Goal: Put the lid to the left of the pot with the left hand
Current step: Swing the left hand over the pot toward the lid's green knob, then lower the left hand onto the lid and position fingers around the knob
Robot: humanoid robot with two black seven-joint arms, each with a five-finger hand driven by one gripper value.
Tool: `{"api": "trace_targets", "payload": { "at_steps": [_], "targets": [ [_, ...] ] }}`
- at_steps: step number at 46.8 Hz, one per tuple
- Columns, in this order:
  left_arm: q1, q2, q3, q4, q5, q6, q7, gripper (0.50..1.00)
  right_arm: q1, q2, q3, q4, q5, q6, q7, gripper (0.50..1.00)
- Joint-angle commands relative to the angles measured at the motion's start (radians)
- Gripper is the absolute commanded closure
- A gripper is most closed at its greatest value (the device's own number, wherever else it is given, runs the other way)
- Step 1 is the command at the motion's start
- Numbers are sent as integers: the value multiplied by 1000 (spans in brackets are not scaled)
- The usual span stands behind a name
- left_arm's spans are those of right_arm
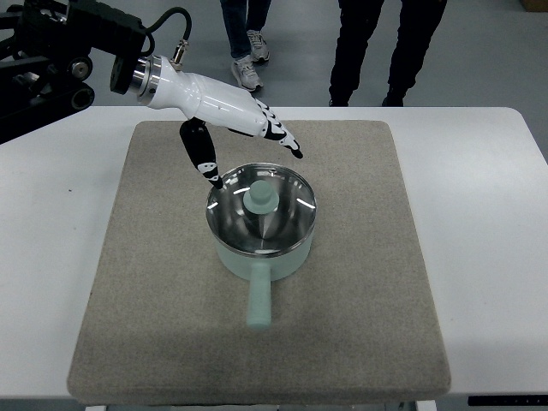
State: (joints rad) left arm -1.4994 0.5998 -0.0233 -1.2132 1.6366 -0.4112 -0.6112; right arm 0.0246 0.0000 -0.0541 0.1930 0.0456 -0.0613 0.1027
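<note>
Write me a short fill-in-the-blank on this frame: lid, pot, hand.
1. The lid sits on the ____.
2. The pot's handle points toward the picture's ____ edge.
3. The pot stands on a grey ____.
4. The left hand holds ____; its fingers are spread beside the lid's knob.

Missing words: pot; bottom; mat; nothing

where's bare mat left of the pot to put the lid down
Bare mat runs from the pot to the mat's left edge, widest beside the handle. It is crowded up top, where the left hand hovers by the lid.
</note>
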Motion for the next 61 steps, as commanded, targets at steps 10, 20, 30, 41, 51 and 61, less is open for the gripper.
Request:
{"api": "trace_targets", "payload": {
  "at_steps": [10, 20, 30, 41, 51, 61],
  "targets": [
    [1, 0, -1, -55, 137, 8, 0, 506, 0, 0, 0, 0, 0, 0, 0, 576],
    [-5, 0, -10, -63, 135, 9, 0, 506, 0, 0, 0, 0, 0, 0, 0, 576],
    [-32, 0, -12, -74, 135, 9, 0, 506, 0, 0, 0, 0, 0, 0, 0, 576],
    [-42, -12, -7, -85, 137, 9, 0, 506, 0, 0, 0, 0, 0, 0, 0, 576],
    [-27, -20, -1, -81, 140, 9, 0, 506, 0, 0, 0, -1, 0, 0, 0, 576],
    [-25, -38, -3, -74, 138, 12, 0, 506, 0, 0, 0, 0, 0, 0, 0, 576]
  ]
}}
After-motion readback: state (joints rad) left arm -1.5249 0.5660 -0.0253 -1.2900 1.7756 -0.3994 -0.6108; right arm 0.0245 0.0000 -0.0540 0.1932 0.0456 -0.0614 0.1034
